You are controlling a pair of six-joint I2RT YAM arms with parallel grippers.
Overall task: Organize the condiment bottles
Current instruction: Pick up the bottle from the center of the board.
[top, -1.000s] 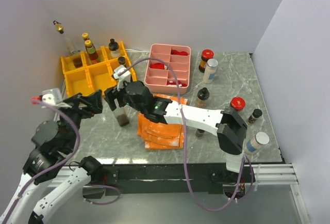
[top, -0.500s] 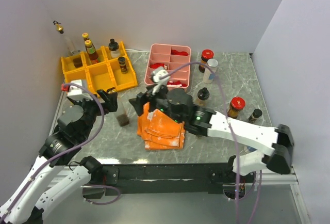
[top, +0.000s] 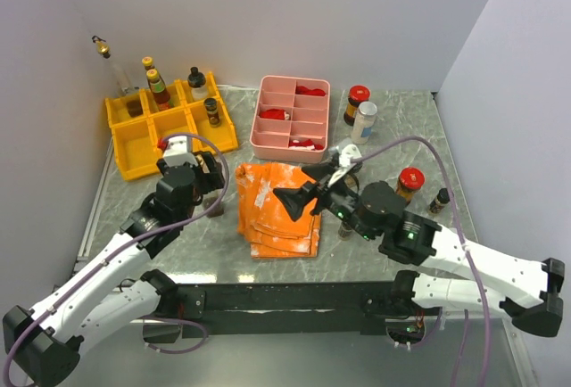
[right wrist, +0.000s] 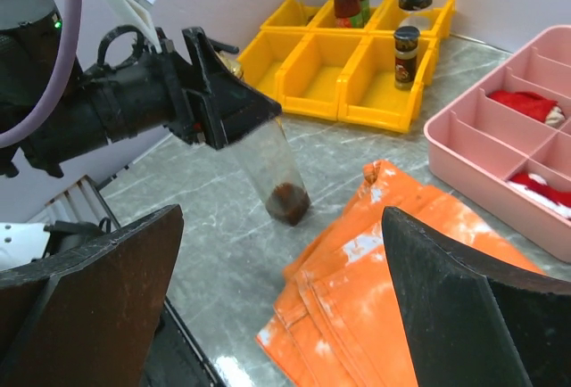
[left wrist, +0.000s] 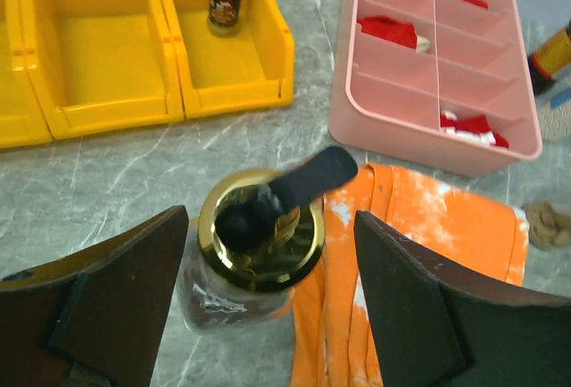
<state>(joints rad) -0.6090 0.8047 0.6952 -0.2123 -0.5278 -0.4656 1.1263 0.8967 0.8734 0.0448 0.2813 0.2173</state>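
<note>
While the left fingers (left wrist: pixel 98 302) straddle the jar (left wrist: pixel 259 235), orange cloth (left wrist: pixel 419 253) lies beside.

The top view looks down from high behind the arm bases, taking in the whole table (top: pixel 410 137), the orange cloth (top: pixel 278 209) near its middle. The left wrist view looks steeply down, close over a gold-capped jar (left wrist: pixel 259 226) just left of the cloth. The right wrist view looks low and leftward across the cloth. All share cloth, jar and yellow bins (top: pixel 143 146)

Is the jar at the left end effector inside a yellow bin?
No, the jar stands on the table beside the orange cloth.
</note>
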